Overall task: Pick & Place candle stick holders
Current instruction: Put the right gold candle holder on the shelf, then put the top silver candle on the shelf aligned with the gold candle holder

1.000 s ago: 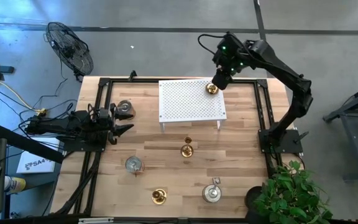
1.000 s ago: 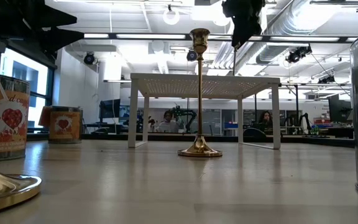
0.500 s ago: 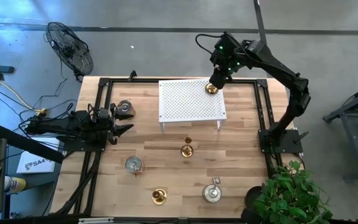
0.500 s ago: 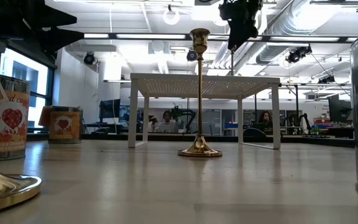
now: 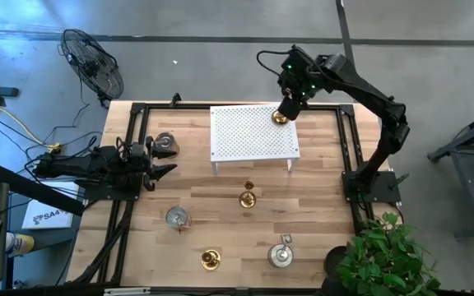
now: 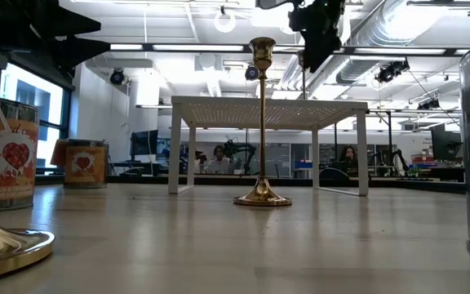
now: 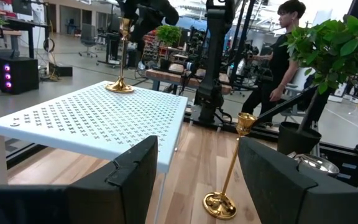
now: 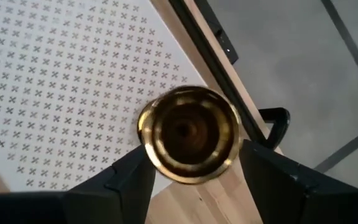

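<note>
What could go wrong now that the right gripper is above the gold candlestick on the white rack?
The gold candlestick stands near the far right corner of the white rack, so a nudge from the right gripper directly above it might topple the slim piece off the rack. Its fingers flank the cup in the right wrist view and could catch it when lifting.

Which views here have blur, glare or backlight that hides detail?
Right wrist view: the gold candlestick top is soft, too close to the lens, while the white rack is sharper. Low view: bright ceiling lights leave the right gripper a dark silhouette, and the near gold base is blurred. Left wrist view: the fingers are dark, out-of-focus shapes. High view: even light, no strong glare.
</note>
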You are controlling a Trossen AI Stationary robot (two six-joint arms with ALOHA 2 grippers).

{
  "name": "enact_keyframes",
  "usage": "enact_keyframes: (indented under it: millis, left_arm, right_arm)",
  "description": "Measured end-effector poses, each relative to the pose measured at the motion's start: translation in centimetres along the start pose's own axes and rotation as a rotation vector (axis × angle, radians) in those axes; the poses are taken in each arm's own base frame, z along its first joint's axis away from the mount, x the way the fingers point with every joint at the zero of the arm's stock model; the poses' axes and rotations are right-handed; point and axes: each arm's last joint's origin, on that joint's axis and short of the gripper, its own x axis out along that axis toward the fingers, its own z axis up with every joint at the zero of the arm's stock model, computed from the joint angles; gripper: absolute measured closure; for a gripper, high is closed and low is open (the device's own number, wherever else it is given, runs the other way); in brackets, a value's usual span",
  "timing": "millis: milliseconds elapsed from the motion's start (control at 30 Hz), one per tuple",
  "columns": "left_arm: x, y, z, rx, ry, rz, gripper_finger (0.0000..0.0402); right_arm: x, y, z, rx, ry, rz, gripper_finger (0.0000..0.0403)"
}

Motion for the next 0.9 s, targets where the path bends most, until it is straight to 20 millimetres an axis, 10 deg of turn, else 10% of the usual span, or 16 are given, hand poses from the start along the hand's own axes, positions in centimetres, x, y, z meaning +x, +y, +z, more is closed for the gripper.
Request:
enact_keyframes:
  millis: [600, 900]
  left_arm:
    - [0.0, 0.3, -0.2, -0.050, 0.013, 0.077, 0.0178]
    - [0.0, 0.2, -0.5, -0.222, 0.032, 0.068, 0.0072]
  right_arm:
    - [-5.5, 2.3, -3.2, -0.028, -0.033, -0.115, 0.0179]
    - [-9.4, 4.3, -5.4, -0.010, -0.150, -0.055, 0.0178]
